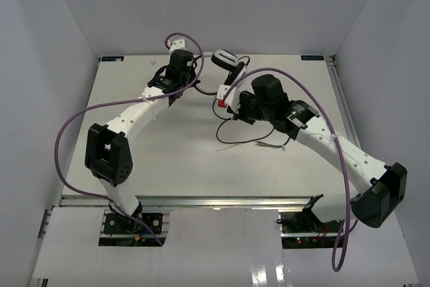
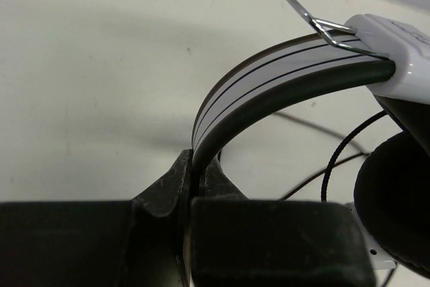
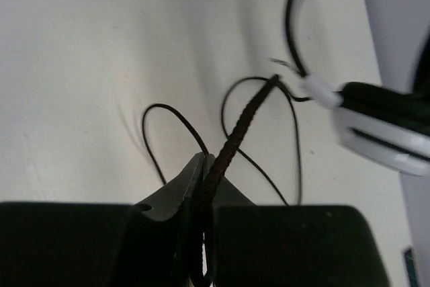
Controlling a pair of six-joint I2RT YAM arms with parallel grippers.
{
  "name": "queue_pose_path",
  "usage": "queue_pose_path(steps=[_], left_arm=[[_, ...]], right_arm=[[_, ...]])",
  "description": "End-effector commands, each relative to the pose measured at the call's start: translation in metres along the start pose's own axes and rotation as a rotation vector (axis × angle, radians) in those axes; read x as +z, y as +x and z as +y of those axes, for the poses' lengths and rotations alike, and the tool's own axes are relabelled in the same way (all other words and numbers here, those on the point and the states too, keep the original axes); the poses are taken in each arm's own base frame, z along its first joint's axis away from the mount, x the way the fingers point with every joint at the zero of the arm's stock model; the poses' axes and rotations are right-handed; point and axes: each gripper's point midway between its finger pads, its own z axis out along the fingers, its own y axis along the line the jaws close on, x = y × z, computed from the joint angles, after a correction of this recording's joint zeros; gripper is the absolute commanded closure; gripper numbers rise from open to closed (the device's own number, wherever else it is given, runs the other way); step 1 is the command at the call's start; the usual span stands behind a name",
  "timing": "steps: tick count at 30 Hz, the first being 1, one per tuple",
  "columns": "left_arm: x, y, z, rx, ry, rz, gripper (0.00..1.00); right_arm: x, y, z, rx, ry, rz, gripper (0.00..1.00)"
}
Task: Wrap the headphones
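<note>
Partly hidden headphones [image 1: 227, 60], cord [image 3: 236, 132] clear

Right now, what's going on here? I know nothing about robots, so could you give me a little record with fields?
job: wrapping the headphones
left pincer: shut on the white headband
right pincer: shut on the thin dark cord
cord state: loose loops lie on the table, not yet wound around the headphones
cord end: frayed coloured wires lie on the table, near the right arm
headphones' place: far half of the table, between the two arms
</note>
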Motion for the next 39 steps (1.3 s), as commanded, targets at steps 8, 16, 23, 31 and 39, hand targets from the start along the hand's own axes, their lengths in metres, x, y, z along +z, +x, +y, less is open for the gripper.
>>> queue_pose_path(steps=[8,16,23,31,39], left_arm=[[-0.037,0.043,-0.020,0.440,0.139,0.003,1.00],[-0.070,0.049,0.004,0.558,0.172,-0.043,1.00],[-0.079,0.028,0.017,0.689,0.104,-0.104,1.00],[-0.090,0.055,0.016,0.817,0.205,-0.052,1.00],[-0.107,0.073,0.005,0.850,0.308,-0.020,1.00]], right_arm=[[-0.057,0.018,-0.112,-0.376,0.476,0.353,0.92],[-0.060,0.030,-0.121,-0.318,0.476,0.306,0.92],[-0.044,0.022,-0.082,-0.226,0.261,0.131,0.90],[-0.057,0.012,-0.122,-0.217,0.388,0.128,0.90],[-0.036,0.013,-0.127,-0.238,0.355,0.119,0.87]])
